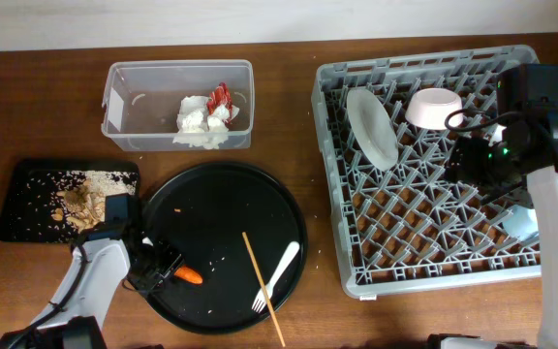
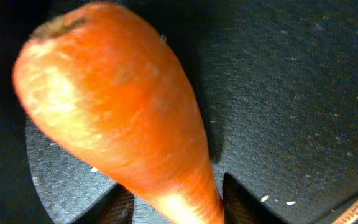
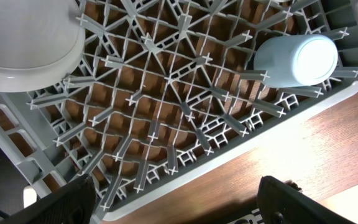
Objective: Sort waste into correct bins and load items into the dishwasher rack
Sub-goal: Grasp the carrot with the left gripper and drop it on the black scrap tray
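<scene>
The orange carrot (image 1: 191, 275) lies low over the large round black tray (image 1: 221, 194), and my left gripper (image 1: 166, 266) is closing on its end. In the left wrist view the carrot (image 2: 117, 106) fills the frame, its thin end between my fingers (image 2: 178, 208). The napkin (image 1: 200, 123) and red wrapper (image 1: 221, 95) are in the clear tub (image 1: 129, 97). Beige scraps (image 1: 83, 199) lie in the shallow black tray (image 1: 27, 218). The white fork (image 1: 277, 276) lies on the round tray. The rack (image 1: 356, 262) holds the plate (image 1: 370, 126), bowl (image 1: 436, 108) and blue cup (image 3: 297, 59). My right gripper (image 1: 473, 160) is open and empty above the rack. The white cup is out of view.
A wooden chopstick (image 1: 263, 288) lies on the round tray beside the fork. In the right wrist view the rack's rim (image 3: 229, 165) and bare wooden table (image 3: 328, 149) show between my open fingers (image 3: 176, 208). My right arm hides part of the rack's right side.
</scene>
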